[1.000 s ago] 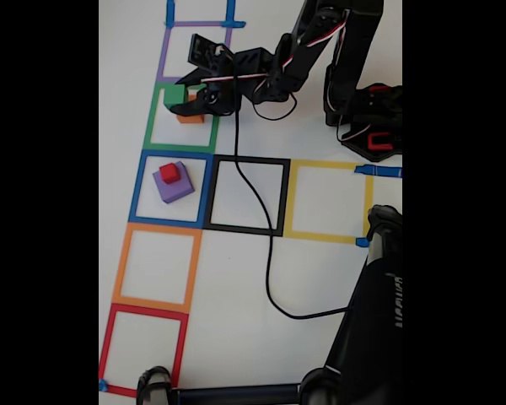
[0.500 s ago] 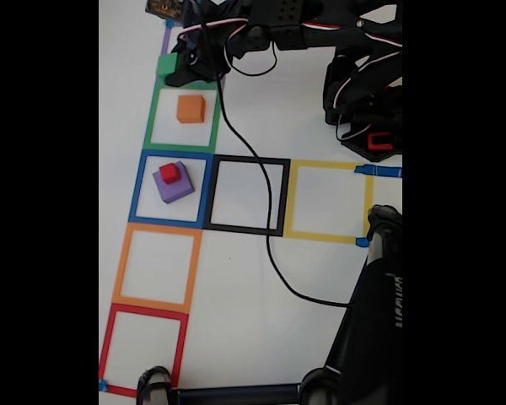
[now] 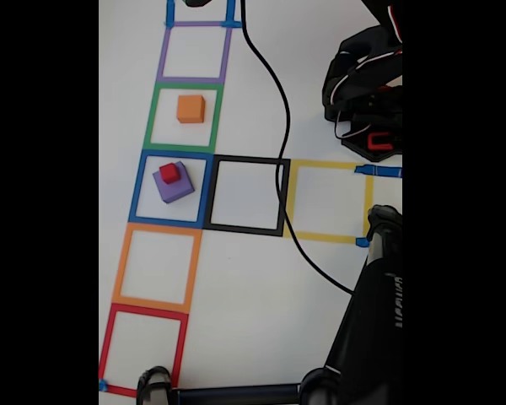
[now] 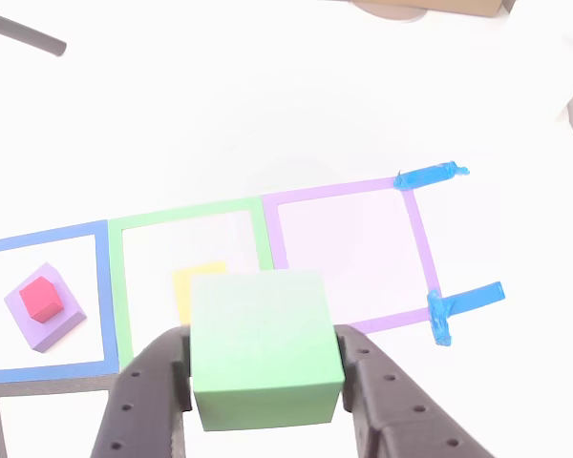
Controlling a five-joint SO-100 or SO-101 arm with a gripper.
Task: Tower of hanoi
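Here the purple cube (image 3: 174, 185) sits inside the blue tape square (image 3: 140, 187) as the base of a stack, with the red cube (image 3: 169, 173) resting on top of it. The orange cube (image 3: 191, 109) stands alone in the green tape square (image 3: 153, 118), presumably parked as an intermediate peg. The other view supplies what the fixed view lacks: the gripper (image 4: 264, 382) clamps the green cube (image 4: 264, 347) between both fingers, raised above the squares.

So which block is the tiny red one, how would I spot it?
Find the column of taped squares on the white table and its blue square. A purple cube sits inside; the red cube rests on top, the smallest block.
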